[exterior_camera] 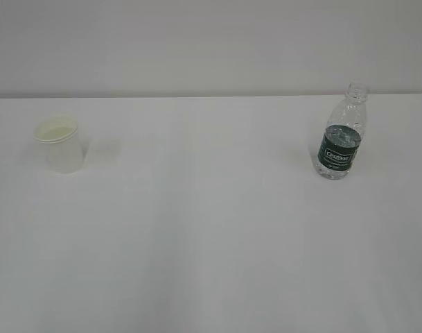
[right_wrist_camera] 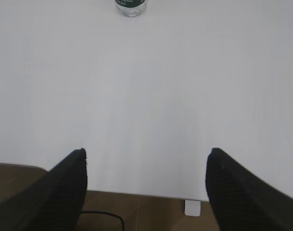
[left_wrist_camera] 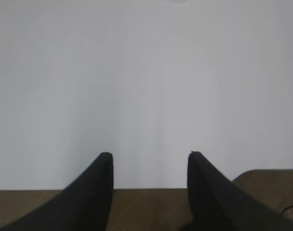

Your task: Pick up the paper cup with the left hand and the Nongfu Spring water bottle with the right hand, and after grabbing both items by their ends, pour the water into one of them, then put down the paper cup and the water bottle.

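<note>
A: What is the setting?

B: A plain white tabletop [exterior_camera: 211, 243] runs back to a pale grey wall [exterior_camera: 211, 41]. The wrist views show its near edge with brown floor [right_wrist_camera: 151, 211] below, and a small white tab [right_wrist_camera: 192, 207] at that edge.

A: Where are the things?

B: The small white tapered paper cup [exterior_camera: 59, 144] stands upright at the far left, its cream inside showing. The small clear ribbed plastic bottle with a dark green label [exterior_camera: 341, 135] stands upright and uncapped at the far right, well apart from the cup (only its base [right_wrist_camera: 131, 6] shows in the right wrist view).

A: And the grippers?

B: The left gripper [left_wrist_camera: 148, 166] hangs over the table's near edge, black fingers [left_wrist_camera: 95, 192] parted, nothing between them. The right gripper [right_wrist_camera: 146, 161] stands wider apart, also empty, well short of the bottle.
</note>
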Robot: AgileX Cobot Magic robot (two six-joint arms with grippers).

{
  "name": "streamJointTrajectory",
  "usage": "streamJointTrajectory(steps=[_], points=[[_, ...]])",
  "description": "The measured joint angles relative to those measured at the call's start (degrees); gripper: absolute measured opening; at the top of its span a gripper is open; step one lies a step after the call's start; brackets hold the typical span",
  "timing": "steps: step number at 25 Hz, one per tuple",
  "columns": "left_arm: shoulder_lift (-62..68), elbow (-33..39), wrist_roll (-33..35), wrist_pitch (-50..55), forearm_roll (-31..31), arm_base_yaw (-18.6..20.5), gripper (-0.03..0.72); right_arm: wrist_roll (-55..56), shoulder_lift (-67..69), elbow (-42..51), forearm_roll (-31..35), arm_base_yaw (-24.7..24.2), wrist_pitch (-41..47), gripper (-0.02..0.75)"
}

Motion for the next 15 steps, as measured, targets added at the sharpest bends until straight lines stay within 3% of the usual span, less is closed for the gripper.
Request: streamJointTrajectory(steps=[5, 15], points=[[-0.41, 3.83, 0.0, -0.12, -1.29, 0.0, 0.336, 0.0, -1.55, 1.16, 0.0, 0.0, 0.92, 0.575], [-0.53, 4.46, 0.0, -1.51, -1.85, 0.0, 0.307, 0.0, -6.42, 2.13, 0.0, 0.0, 2.29, 0.575]])
